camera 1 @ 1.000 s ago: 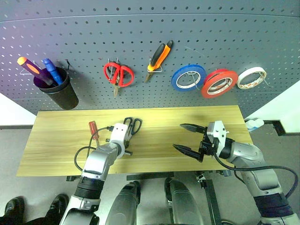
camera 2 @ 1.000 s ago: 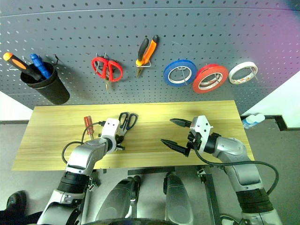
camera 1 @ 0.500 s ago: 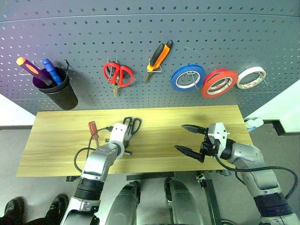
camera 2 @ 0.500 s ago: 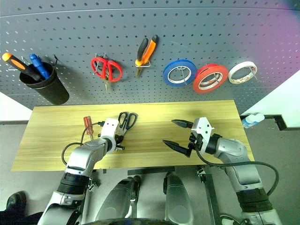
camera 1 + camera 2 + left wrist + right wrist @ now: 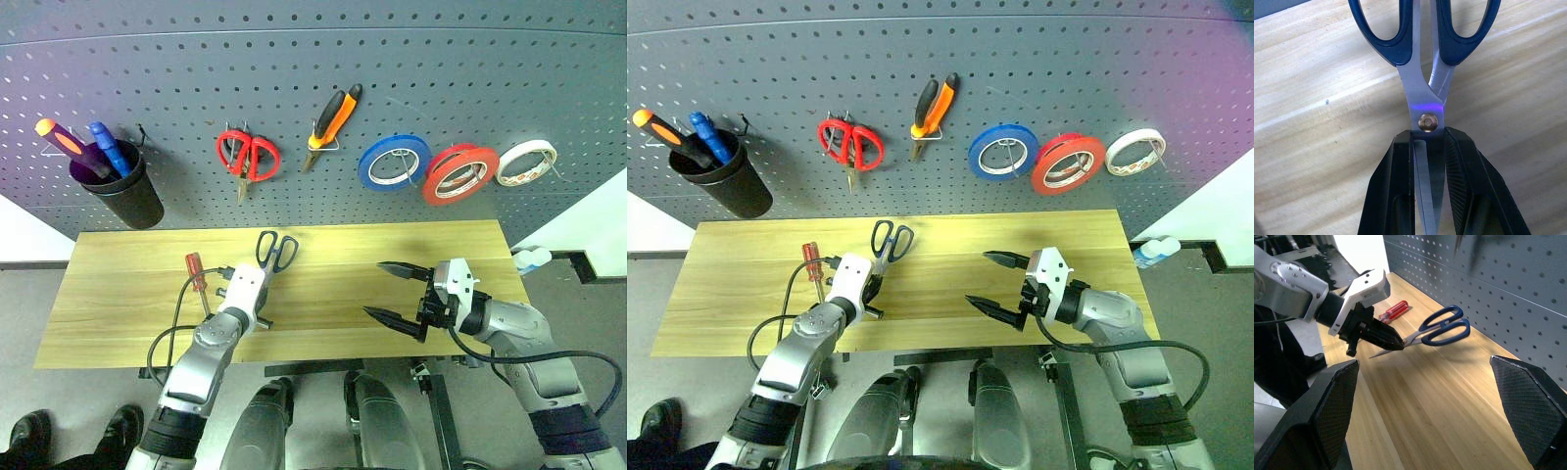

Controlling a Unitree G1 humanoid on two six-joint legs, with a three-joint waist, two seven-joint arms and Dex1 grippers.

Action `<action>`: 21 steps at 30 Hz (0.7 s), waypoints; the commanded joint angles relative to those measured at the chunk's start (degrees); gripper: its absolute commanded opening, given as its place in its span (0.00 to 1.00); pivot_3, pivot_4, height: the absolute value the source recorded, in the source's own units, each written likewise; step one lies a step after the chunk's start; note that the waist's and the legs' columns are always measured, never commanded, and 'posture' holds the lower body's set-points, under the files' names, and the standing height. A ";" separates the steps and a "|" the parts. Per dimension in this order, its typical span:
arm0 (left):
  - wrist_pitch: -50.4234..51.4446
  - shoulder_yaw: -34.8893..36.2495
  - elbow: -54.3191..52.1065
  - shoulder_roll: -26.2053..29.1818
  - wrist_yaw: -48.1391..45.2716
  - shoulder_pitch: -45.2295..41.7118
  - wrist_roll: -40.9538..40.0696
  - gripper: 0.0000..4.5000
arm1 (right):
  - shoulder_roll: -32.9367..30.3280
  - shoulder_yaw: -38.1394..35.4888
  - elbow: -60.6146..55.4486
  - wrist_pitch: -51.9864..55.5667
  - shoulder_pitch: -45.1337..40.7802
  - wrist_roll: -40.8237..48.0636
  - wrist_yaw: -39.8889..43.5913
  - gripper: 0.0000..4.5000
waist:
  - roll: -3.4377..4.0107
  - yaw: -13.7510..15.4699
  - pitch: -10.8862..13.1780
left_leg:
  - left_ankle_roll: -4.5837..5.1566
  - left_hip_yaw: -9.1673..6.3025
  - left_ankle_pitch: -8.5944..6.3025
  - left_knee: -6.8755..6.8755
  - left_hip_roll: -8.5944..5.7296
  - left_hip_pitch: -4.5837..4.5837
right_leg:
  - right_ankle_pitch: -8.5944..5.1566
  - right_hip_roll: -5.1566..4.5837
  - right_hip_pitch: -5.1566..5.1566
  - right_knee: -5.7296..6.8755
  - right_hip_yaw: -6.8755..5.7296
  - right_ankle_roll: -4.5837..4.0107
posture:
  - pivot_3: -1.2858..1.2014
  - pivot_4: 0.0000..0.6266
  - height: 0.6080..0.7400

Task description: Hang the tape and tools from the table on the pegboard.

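floor [image 5: 29, 304]: grey, either side of the surface | white panels [image 5: 588, 225]: at both wall corners | light: even, faint violet tint

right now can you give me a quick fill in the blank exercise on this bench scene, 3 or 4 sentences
1. The left gripper is shut on the blades of the ____ scissors.
2. The right gripper hangs above the table with its fingers ____.
3. The screwdriver lying on the table has a ____ handle.
4. The red tape roll hangs on the pegboard between the ____ roll and the white roll.

Missing words: blue-handled; open; red; blue
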 commanded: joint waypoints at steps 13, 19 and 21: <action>-28.77 2.64 0.62 3.75 -1.45 8.96 2.39 0.11 | 0.85 -1.95 -0.80 -1.30 0.17 4.79 2.50 1.00 | 0.03 0.02 -0.02 | 0.01 0.01 0.00 0.02 0.00 0.00 | 0.02 -0.04 0.00 -0.02 0.00 -0.04 | 0.47 0.43 1.00; -39.95 3.70 2.39 4.26 -2.28 10.89 2.90 0.11 | 0.93 -2.83 -1.45 -0.50 0.05 6.43 2.50 1.00 | 0.03 0.00 -0.03 | 0.01 0.02 0.00 0.02 0.00 0.00 | 0.02 -0.03 0.00 -0.01 0.00 -0.04 | 0.47 0.42 1.00; -44.24 3.91 3.34 4.49 -2.20 11.41 3.41 0.11 | 1.66 -3.36 -1.58 0.10 -0.23 7.80 2.03 1.00 | 0.04 -0.05 -0.05 | 0.01 0.03 0.00 0.04 0.00 0.00 | 0.03 -0.04 0.00 -0.01 0.00 -0.04 | 0.47 0.41 1.00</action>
